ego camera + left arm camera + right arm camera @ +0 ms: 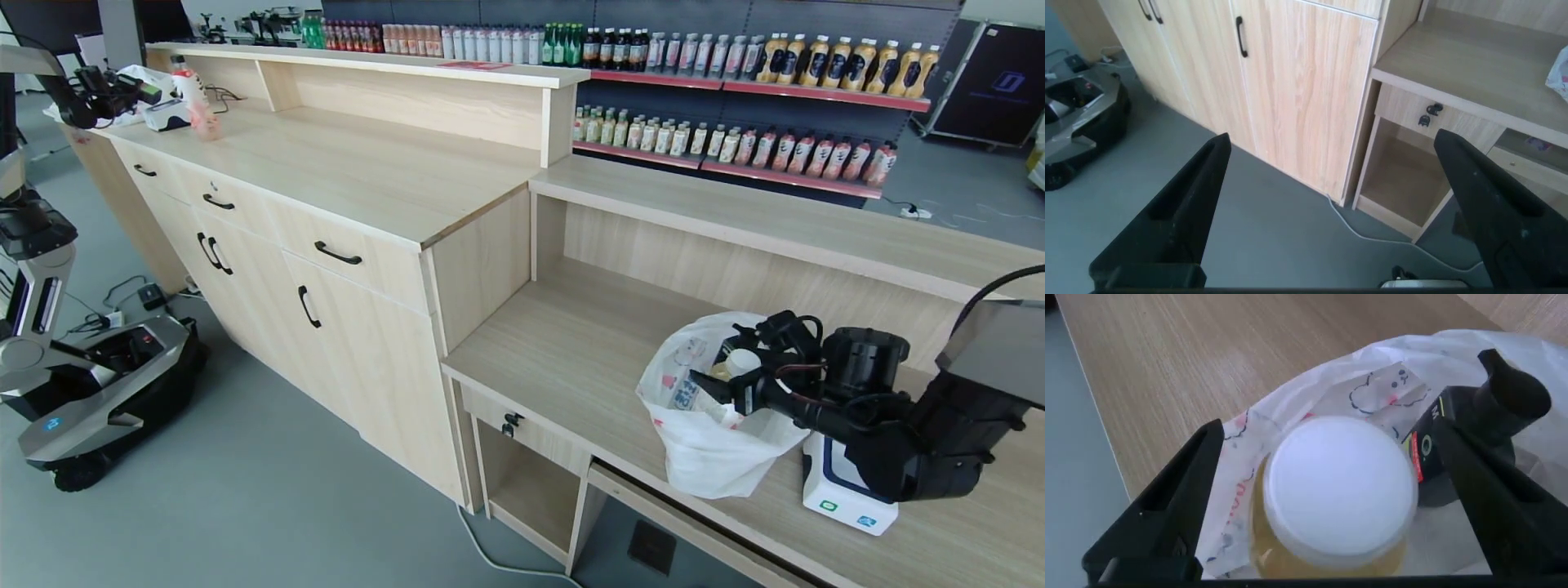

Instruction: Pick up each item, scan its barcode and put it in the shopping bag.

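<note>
Clearly the right gripper (1331, 437) has its jaws spread wide either side of the white-capped bottle (1339, 490), gaps showing. The bottle stands upright, cap toward the wrist, in the shopping bag (702, 449) on the bench (571, 343). The left gripper (1331, 137) hangs open over the floor, well apart.

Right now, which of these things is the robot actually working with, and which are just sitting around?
Part of the job:
white-capped bottle at the right gripper; shopping bag; dark item already in the bag; white scanner box.

Just lying about:
bottle and small white device on the far counter; shelves of drinks behind; the left gripper, open over the floor.
</note>
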Robot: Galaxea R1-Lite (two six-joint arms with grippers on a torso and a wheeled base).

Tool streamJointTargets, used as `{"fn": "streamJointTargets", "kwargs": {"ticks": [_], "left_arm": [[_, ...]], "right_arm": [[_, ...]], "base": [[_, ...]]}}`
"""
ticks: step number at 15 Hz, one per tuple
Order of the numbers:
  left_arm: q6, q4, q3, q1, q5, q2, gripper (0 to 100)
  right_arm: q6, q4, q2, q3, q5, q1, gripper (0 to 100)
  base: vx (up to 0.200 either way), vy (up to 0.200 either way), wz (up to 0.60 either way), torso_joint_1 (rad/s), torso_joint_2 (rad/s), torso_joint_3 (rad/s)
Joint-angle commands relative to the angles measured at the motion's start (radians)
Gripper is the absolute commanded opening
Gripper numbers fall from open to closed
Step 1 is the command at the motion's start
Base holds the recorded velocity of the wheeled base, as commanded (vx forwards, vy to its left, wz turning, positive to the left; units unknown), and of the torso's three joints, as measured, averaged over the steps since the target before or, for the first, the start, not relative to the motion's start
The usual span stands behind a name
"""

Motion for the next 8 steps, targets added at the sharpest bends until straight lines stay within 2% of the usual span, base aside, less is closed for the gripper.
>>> {"fn": "streamJointTargets", "kwargs": {"ticks": [1, 4, 6, 8], "left_arm": [[0.0, 0.0, 0.0, 0.0, 0.0, 0.0, 100], [0.002, 0.0, 0.0, 0.0, 0.0, 0.0, 100], [0.0, 0.0, 0.0, 0.0, 0.0, 0.0, 100], [0.0, 0.0, 0.0, 0.0, 0.0, 0.0, 100]], "right_arm": [[-0.004, 0.13, -0.318, 0.096, -0.001, -0.048, 100], [-0.024, 0.262, -0.557, 0.168, -0.007, -0.123, 100], [-0.065, 0.36, -0.709, 0.17, 0.002, -0.214, 100], [-0.059, 0.466, -0.821, 0.162, -0.001, -0.256, 100]], "base": [[0.0, 0.0, 0.0, 0.0, 0.0, 0.0], [0.0, 0.0, 0.0, 0.0, 0.0, 0.0], [0.0, 0.0, -0.6, 0.0, 0.0, 0.005], [0.0, 0.0, -0.6, -0.002, 0.0, 0.0]]}}
